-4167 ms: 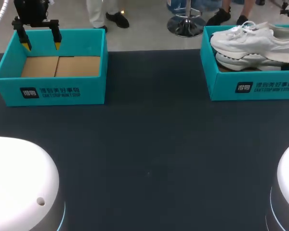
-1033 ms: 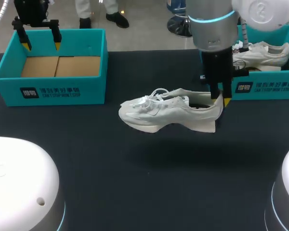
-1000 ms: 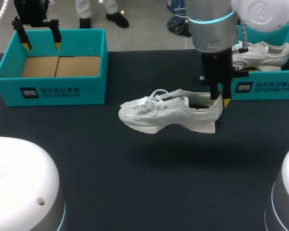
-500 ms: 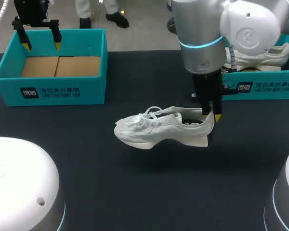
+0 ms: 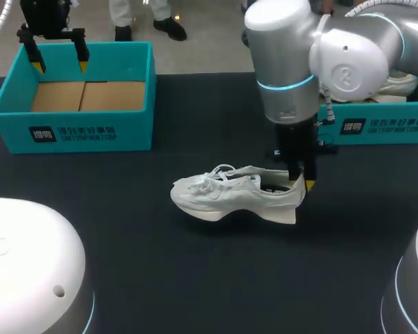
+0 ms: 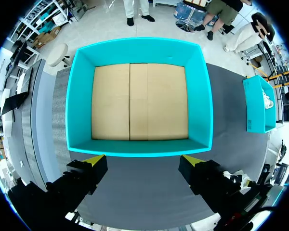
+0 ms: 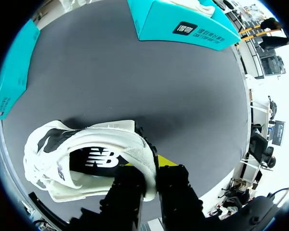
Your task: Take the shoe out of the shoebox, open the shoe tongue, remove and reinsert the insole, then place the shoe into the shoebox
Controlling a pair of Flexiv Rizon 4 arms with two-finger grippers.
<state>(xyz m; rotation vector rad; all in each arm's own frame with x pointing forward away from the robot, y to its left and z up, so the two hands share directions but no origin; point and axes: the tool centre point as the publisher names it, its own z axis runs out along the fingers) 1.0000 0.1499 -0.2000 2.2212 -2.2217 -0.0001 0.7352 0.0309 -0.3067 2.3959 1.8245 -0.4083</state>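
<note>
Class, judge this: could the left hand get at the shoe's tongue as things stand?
Probably yes: the left hand hangs open over the empty shoebox, bare table lies between, and the right hand grips only the heel of the shoe.

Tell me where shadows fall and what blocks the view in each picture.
Head view: a soft shadow lies on the table beneath the shoe; my right arm hides part of the right shoebox. Left wrist view: the empty shoebox is evenly lit inside. Right wrist view: the right tool, shut on the shoe, covers part of its heel.
</note>
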